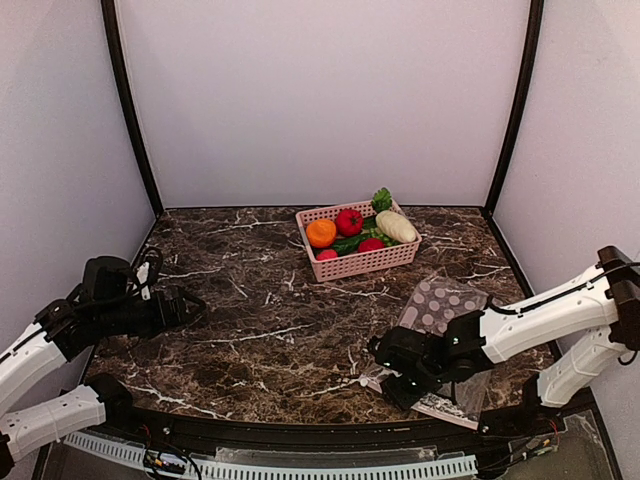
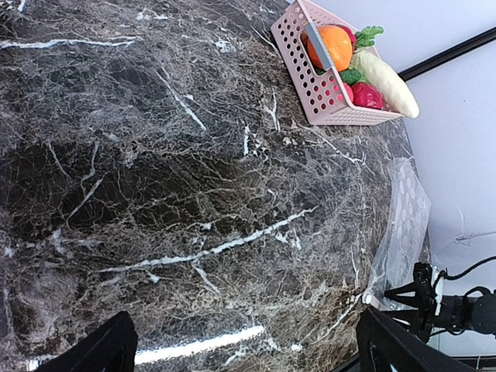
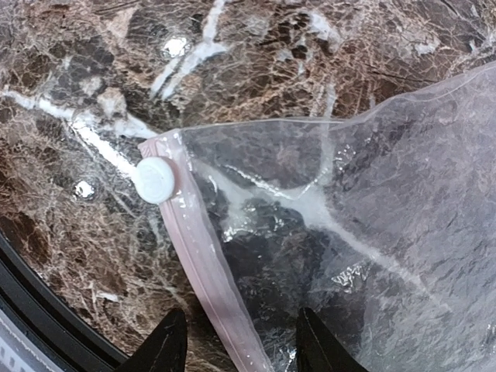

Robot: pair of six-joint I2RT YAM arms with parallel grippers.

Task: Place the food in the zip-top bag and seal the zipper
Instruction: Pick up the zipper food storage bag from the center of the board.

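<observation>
Evidently beginning with bag-opening, the right gripper (image 3: 240, 329), jaws apart, is straddling the zipper (image 3: 203, 263) of the near-right zip-top bag (image 1: 440, 305), needing next to pinch beside its slider (image 3: 153, 180).

Dark brown marble-look tabletop (image 1: 250, 300) w/ white veins, glossy, soft glare near front edge. Plain pale lilac-white back wall (image 1: 320, 100), left wall (image 1: 50, 150), right wall (image 1: 590, 130). Black posts (image 1: 130, 110) at both rear corners. White slotted strip (image 1: 300, 468) along near edge.

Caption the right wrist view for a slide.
Open right end effector straddling the pinkish zipper of the zip-top bag, white slider at the strip's end, on the marble table.
</observation>
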